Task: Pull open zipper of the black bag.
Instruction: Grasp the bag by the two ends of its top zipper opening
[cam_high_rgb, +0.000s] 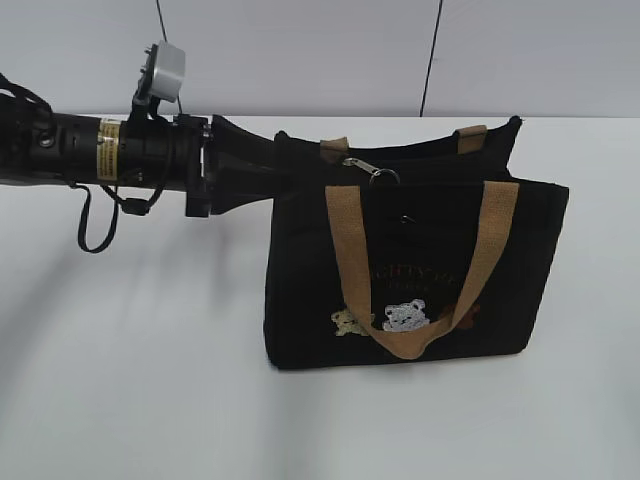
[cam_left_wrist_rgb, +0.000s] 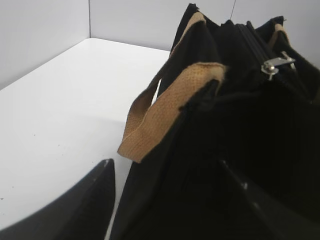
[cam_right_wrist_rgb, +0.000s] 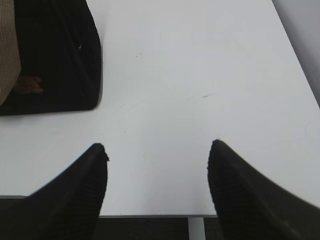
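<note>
The black bag (cam_high_rgb: 300, 290) stands upright on the white table (cam_high_rgb: 130, 380), its tan handles (cam_high_rgb: 345, 250) hanging down the front. The zipper (cam_left_wrist_rgb: 250, 40) runs along the top, and its silvery pull (cam_high_rgb: 372, 172) lies near the left end of the top edge. My left gripper (cam_high_rgb: 268, 172) reaches in level from the left at the bag's upper left end. In the left wrist view its jaws (cam_left_wrist_rgb: 165, 162) straddle that end of the bag (cam_left_wrist_rgb: 240, 130), open, with a thin gap at the left finger (cam_left_wrist_rgb: 95, 200). The pull (cam_left_wrist_rgb: 277, 64) lies further ahead. My right gripper (cam_right_wrist_rgb: 157, 150) is open over bare table.
In the right wrist view the bag's lower corner (cam_right_wrist_rgb: 55, 50) sits at the upper left, and the table's near edge (cam_right_wrist_rgb: 150, 216) runs just under the fingers. A grey wall (cam_high_rgb: 300, 50) stands behind the table.
</note>
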